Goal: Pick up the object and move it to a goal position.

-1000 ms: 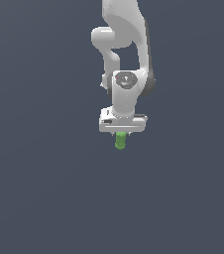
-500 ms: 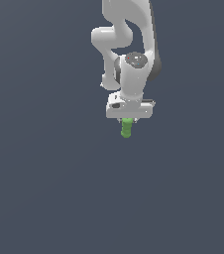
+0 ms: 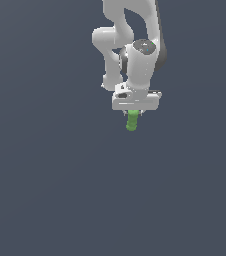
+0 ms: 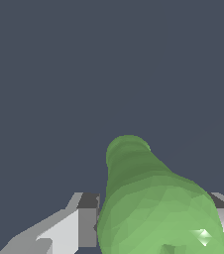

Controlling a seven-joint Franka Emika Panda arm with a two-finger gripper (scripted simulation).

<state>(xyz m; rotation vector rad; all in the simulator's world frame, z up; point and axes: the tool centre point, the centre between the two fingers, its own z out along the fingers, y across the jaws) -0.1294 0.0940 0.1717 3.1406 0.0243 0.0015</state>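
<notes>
Seen closest from the wrist camera, the bright green object fills the space between the two pale fingers, which press against its sides near its thicker, rounded end, while its narrower lumpy tip points away over a featureless dark grey ground. From the exterior view, the white gripper pinches the same piece at its upper part, so that only the lower end of the object hangs out beneath the wide hand, roughly upright and well clear of the ground. Above and behind, the Panda arm folds back toward the top of the frame. No goal marker shows in either picture. The piece looks small and probably light against the gripper, stiff enough to hold its shape, yet its rounded, faceted sides offer little flat surface, so it could twist or slide out if the squeeze loosens. The grip across the stubby middle-to-upper body, where the fingers sit now, seems the soundest place to hold; the tapering tip would be a poorer bet.
</notes>
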